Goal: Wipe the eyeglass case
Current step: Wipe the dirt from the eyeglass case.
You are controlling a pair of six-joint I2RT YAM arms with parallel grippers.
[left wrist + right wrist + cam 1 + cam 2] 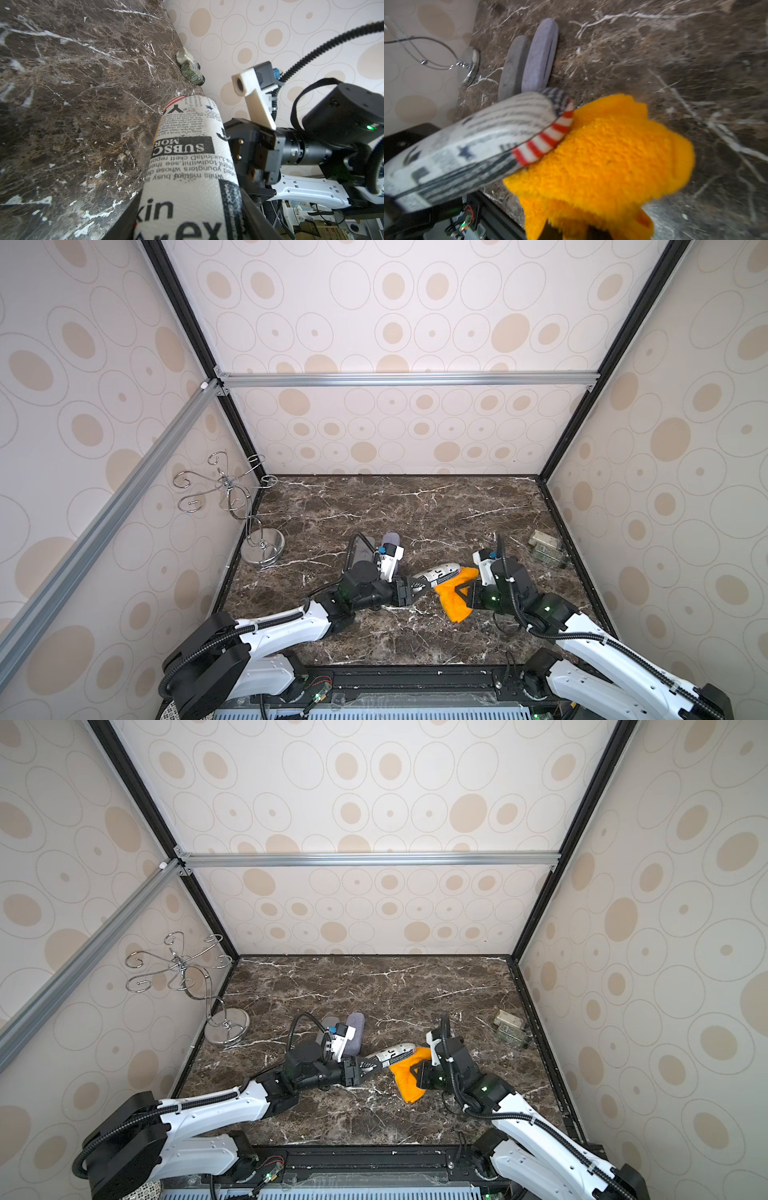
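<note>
The eyeglass case [438, 572] [392, 1051] is white with newspaper print and a red-striped end. It is held just above the marble table, near the middle. My left gripper [417, 585] [187, 218] is shut on its near end, a dark finger on each side. An orange fluffy cloth [453, 605] [608, 162] lies against the case's far, striped end [546, 141] and under it. My right gripper [463, 591] [571, 232] is shut on the cloth, its fingertips buried in the pile.
A lavender case [390, 541] [542, 56] and a grey case [513, 66] lie side by side behind the left arm. A chrome hook stand [264, 547] stands at the left wall. Small greenish bottles [546, 549] [190, 66] lie by the right wall.
</note>
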